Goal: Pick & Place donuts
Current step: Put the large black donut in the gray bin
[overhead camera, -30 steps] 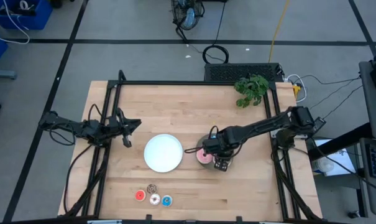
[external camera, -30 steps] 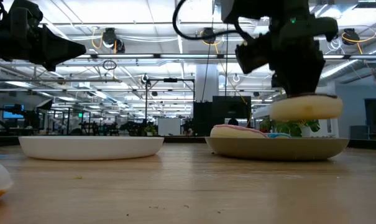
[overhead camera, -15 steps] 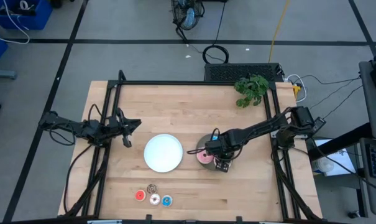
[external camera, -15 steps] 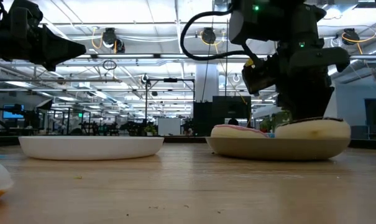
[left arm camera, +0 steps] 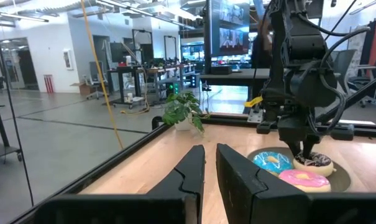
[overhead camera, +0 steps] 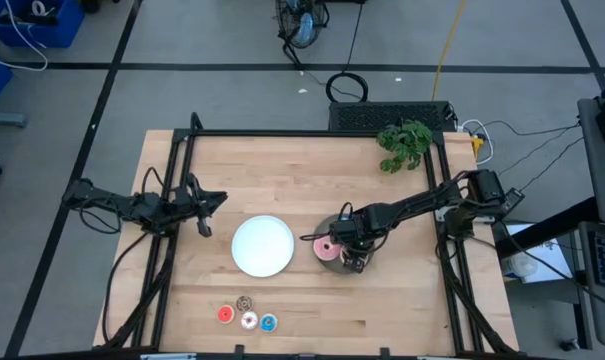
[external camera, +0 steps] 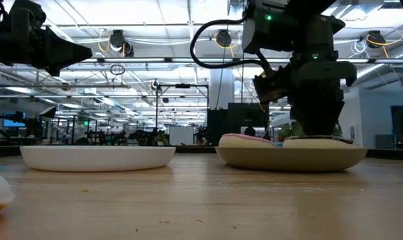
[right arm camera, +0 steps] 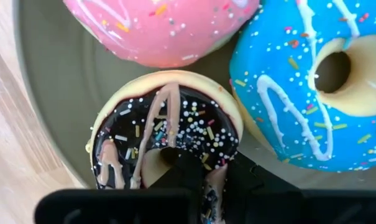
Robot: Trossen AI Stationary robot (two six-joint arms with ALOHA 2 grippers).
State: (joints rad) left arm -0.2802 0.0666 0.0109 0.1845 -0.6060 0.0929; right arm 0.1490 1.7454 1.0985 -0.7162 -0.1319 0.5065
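My right gripper (overhead camera: pixel 352 260) stands over the round grey plate (overhead camera: pixel 334 228), fingers pointing down, shut on the brown sprinkled donut (right arm camera: pixel 169 124). That donut lies on the grey plate (right arm camera: pixel 48 93) beside the pink donut (right arm camera: pixel 163 28) and the blue donut (right arm camera: pixel 299 81). The tiny donuts lie near the table's near edge: red (overhead camera: pixel 225 315), brown (overhead camera: pixel 244 302), pink-white (overhead camera: pixel 249 320) and blue (overhead camera: pixel 269 322). My left gripper (overhead camera: pixel 204 212) waits slightly open above the table's left part, holding nothing. My right gripper holds the brown donut by its ring wall (right arm camera: pixel 222 146), on the side nearest the wrist camera. One finger (right arm camera: pixel 181 171) is in the hole and the other (right arm camera: pixel 256 183) is outside the rim. The fingers come from above, pointing down. The donut rests flat on the grey plate (external camera: pixel 291 159).
A round white plate (overhead camera: pixel 262 245) sits left of the grey plate, with nothing on it. A small green plant (overhead camera: pixel 404 143) stands at the table's far right corner. A black frame borders the table. Bare wood lies between the plates and the tiny donuts.
My right gripper has come down with the brown donut. A second ago the donut hung clear above the grey plate's right rim. Now it lies on the plate beside the pink and blue donuts, with the fingers still on it.
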